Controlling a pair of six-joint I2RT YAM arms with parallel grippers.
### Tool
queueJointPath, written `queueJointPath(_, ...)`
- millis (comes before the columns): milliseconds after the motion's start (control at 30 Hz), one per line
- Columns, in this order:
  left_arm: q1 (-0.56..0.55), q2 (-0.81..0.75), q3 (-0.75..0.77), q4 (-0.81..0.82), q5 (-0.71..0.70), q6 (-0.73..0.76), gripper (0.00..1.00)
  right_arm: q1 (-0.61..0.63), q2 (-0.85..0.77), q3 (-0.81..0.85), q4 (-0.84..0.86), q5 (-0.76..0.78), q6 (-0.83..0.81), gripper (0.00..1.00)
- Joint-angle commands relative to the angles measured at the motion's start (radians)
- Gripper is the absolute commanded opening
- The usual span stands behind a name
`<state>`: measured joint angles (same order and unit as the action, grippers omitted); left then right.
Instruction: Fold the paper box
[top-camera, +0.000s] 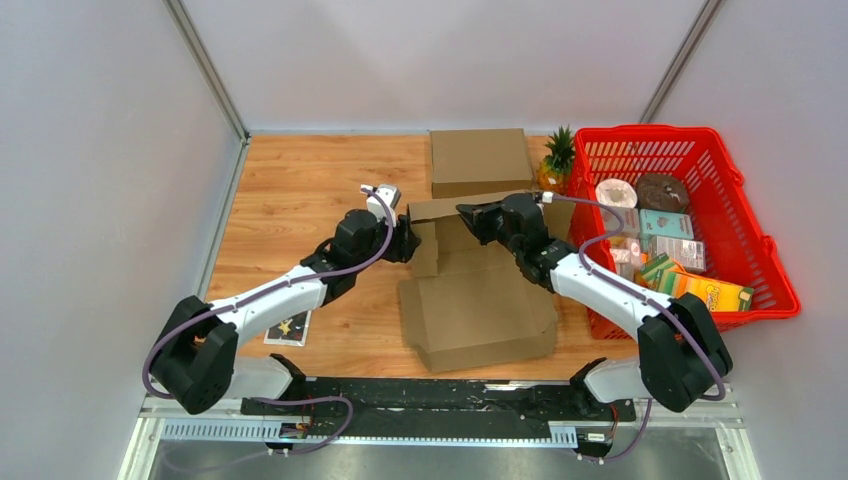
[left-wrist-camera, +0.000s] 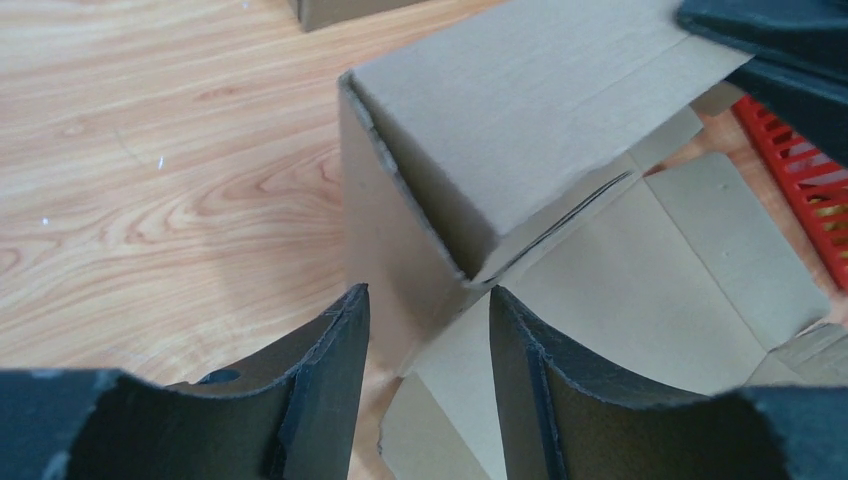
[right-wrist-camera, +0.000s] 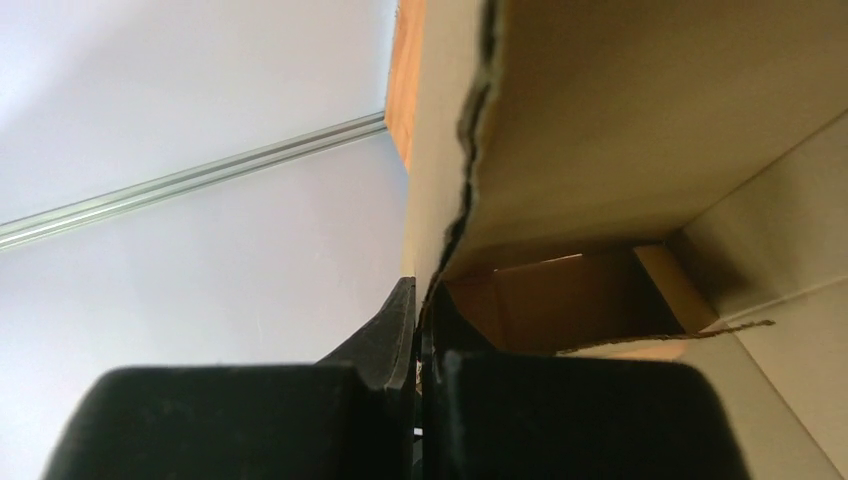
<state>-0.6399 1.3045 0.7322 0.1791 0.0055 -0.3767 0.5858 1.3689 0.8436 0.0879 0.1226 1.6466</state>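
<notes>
Your paper box (top-camera: 480, 310) sits mid-worktop (top-camera: 300, 190), a bit toward the right edge, with its flat base panel reaching almost to the near edge. It's half formed: base and side flaps lie flat, the far wall stands up. Your right tool (top-camera: 466, 213) is at the top of that raised wall, jaws pinched tight on the cardboard. The right wrist view shows the rough board edge running straight into the pinch, with the box interior to the right of it. Your left tool (left-wrist-camera: 428, 295) is at the left end of the same wall, jaws parted to a middling gap. The wall's corner stands just ahead of the fingertips and its lower part runs into the gap, but nothing is clamped, and I can't tell whether either finger touches board. A second box (top-camera: 480, 160), closed, sits at the far edge just behind the raised wall. A red basket (top-camera: 650, 131) full of packaged groceries runs along the right edge, with a pineapple (top-camera: 557, 160) between it and the second box. A small dark card (top-camera: 290, 328) lies by the near edge, left of the paper box and just beside your left arm.
</notes>
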Motion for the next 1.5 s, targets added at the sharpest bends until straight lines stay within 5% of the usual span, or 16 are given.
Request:
queueJointPath(0,0.003,-0.019,-0.083,0.097,-0.104,-0.019,0.55,0.011,-0.045,-0.058,0.024,-0.021,-0.097,0.00)
queueJointPath(233,-0.003,-0.096,-0.212,0.203,-0.070,-0.031,0.57,0.009,-0.036,-0.061,-0.016,-0.006,-0.177,0.00)
queueJointPath(600,-0.032,-0.013,-0.125,0.226,-0.067,0.015,0.57,0.011,-0.025,-0.080,-0.040,-0.009,-0.163,0.00)
queueJointPath(700,-0.073,0.010,-0.108,0.264,-0.127,0.027,0.52,0.012,-0.021,-0.074,-0.051,-0.008,-0.145,0.00)
queueJointPath(967,-0.191,0.076,-0.062,0.217,-0.588,-0.017,0.31,0.023,-0.025,-0.015,-0.129,-0.011,-0.081,0.00)
queueJointPath(1167,-0.216,0.160,0.006,0.181,-0.736,-0.050,0.47,0.025,-0.025,-0.005,-0.129,-0.032,-0.033,0.00)
queueJointPath(1267,-0.216,0.194,0.013,0.215,-0.757,-0.036,0.47,0.028,-0.022,0.002,-0.126,-0.055,-0.022,0.00)
queueJointPath(1333,-0.216,0.219,0.013,0.276,-0.753,-0.019,0.40,0.034,-0.027,0.003,-0.128,-0.054,-0.018,0.00)
queueJointPath(1367,-0.216,0.222,0.019,0.283,-0.756,-0.013,0.25,0.035,-0.028,0.003,-0.131,-0.052,-0.011,0.00)
queueJointPath(1467,-0.224,0.223,0.030,0.260,-0.794,-0.042,0.04,0.037,-0.031,0.008,-0.140,-0.046,0.011,0.00)
